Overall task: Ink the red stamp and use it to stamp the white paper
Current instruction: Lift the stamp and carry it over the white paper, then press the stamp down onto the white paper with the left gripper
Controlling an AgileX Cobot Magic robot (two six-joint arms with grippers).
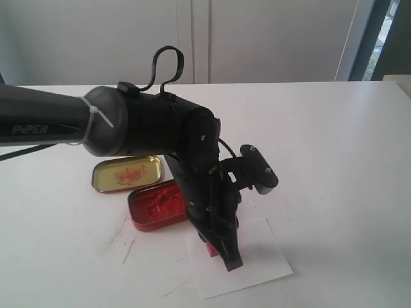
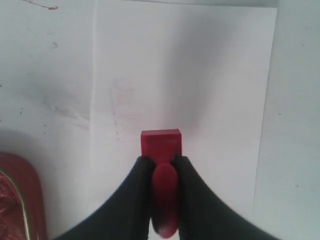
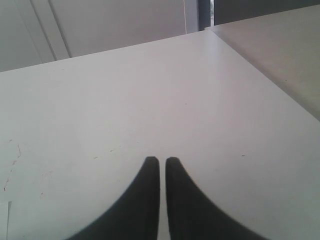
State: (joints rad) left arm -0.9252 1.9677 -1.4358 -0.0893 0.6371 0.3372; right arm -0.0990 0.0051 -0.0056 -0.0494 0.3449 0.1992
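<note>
Lower centre: small red block-shaped stamp; plain white rectangular paper sheet; red metal ink tin; gold metal lid, red-smeared.

White tabletop, matte and evenly lit, fills most of the scene; faint reddish streaks mark its near left part. Behind its far edge stands a pale wall of flat panels, divided by a vertical seam. At far right, a dark window frame borders a narrow pane showing daylight and greenery. In the right wrist view, a second, beige surface adjoins the table's corner. Shadows on the table are soft.
</note>
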